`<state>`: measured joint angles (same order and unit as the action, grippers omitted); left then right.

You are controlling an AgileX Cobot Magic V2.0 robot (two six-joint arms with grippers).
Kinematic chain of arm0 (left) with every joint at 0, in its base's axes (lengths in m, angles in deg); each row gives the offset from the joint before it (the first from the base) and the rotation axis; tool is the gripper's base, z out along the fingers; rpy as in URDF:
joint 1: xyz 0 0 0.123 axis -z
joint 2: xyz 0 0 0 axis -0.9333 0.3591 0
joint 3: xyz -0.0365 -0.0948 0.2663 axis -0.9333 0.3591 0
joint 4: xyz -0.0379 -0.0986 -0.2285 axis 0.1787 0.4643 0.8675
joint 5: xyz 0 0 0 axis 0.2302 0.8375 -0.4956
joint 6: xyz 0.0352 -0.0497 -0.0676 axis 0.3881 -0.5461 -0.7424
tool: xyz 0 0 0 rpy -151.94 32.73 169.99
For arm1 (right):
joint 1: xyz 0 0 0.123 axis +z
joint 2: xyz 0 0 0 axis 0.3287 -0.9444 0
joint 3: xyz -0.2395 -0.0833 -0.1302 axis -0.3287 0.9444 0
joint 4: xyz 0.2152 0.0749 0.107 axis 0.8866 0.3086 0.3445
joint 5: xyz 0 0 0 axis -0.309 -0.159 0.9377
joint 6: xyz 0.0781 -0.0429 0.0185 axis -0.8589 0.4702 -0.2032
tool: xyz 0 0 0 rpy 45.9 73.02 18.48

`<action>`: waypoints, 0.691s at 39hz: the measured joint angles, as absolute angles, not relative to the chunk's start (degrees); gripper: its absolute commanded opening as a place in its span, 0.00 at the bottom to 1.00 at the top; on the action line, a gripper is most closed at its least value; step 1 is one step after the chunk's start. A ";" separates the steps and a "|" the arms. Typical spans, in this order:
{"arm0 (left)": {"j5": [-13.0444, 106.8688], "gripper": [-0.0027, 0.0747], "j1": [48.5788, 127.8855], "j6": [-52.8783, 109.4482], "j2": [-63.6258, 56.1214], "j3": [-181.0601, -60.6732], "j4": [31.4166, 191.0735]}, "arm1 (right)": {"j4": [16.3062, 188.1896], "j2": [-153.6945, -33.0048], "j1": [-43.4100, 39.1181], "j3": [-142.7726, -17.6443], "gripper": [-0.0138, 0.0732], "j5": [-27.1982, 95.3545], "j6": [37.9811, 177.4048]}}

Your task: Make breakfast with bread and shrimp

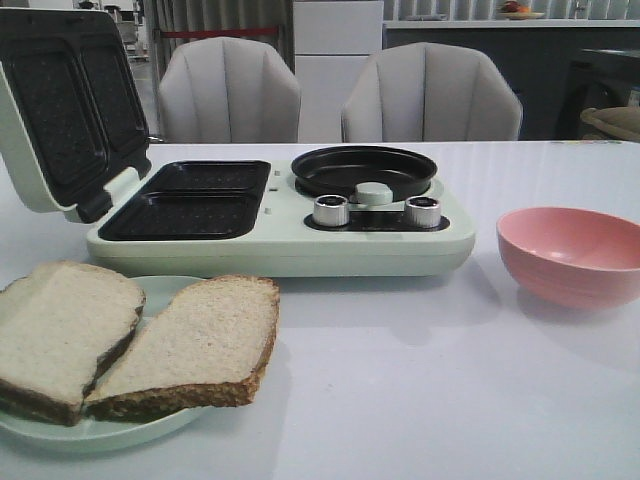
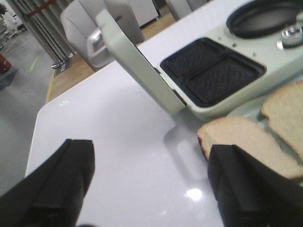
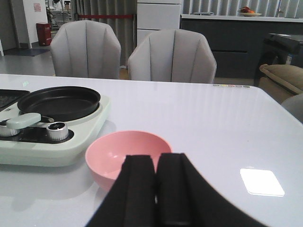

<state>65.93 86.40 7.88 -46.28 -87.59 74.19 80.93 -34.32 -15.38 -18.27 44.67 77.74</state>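
Two slices of bread lie overlapping on a pale green plate at the front left; they also show in the left wrist view. My left gripper is open and empty above the bare table just beside the nearest slice. My right gripper is nearly shut, close in front of a pink bowl, which also shows in the front view. No shrimp shows; the bowl's inside looks empty in the right wrist view. Neither gripper shows in the front view.
A pale green breakfast maker stands mid-table, its lid open to the left over two black sandwich wells, with a black round pan and two silver knobs. Two grey chairs stand behind the table.
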 measured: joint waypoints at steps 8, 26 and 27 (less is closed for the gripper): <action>70.77 0.75 94.11 8.93 -39.23 -87.59 65.49 | 80.93 -34.32 -15.38 -18.27 0.33 44.67 77.74; 70.78 0.75 109.45 4.14 -15.08 -87.59 42.67 | 80.93 -34.32 -15.38 -18.27 0.33 44.67 77.74; 70.51 0.75 109.89 3.88 -13.92 -87.59 41.96 | 80.93 -34.32 -15.38 -18.27 0.33 44.67 77.74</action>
